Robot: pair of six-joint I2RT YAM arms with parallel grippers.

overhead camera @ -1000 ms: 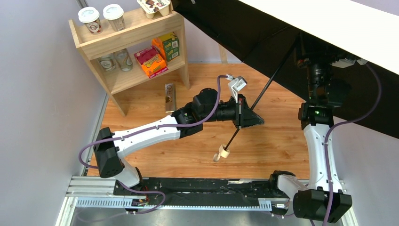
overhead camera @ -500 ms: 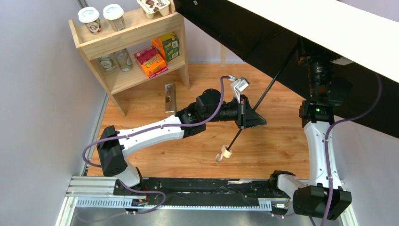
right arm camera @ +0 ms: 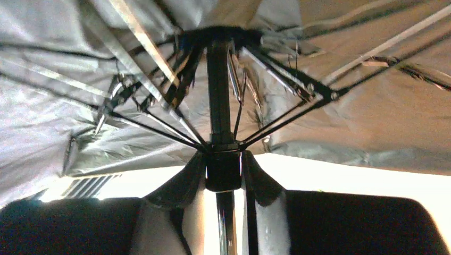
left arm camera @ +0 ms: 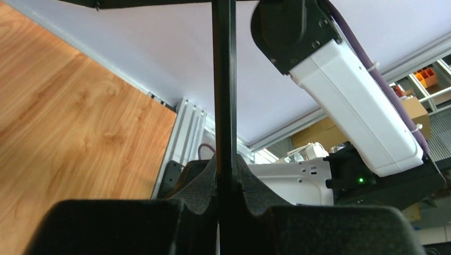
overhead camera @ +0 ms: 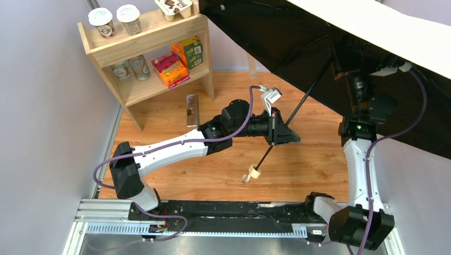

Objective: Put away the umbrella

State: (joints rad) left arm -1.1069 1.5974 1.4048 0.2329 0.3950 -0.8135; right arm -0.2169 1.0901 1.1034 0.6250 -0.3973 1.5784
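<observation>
The umbrella is open. Its canopy (overhead camera: 298,37) spreads over the top right, black underneath and pale on the outside. The thin black shaft (overhead camera: 306,95) slants down to the cream-coloured hooked handle (overhead camera: 254,171), which hangs above the floor. My left gripper (overhead camera: 290,135) is shut on the lower shaft, which stands between its pads in the left wrist view (left arm camera: 224,79). My right gripper (overhead camera: 352,79) is up under the canopy. In the right wrist view its fingers (right arm camera: 183,186) clasp the black runner (right arm camera: 223,167) where the ribs meet.
A wooden shelf unit (overhead camera: 154,85) with cups and snack boxes stands at the back left. A small flat object (overhead camera: 192,109) lies on the wood floor by it. The black rail (overhead camera: 223,212) with both arm bases runs along the near edge.
The canopy has tilted and dropped lower over the right arm. The right wrist has shifted slightly with it. My left gripper has hardly moved, still holding the shaft.
</observation>
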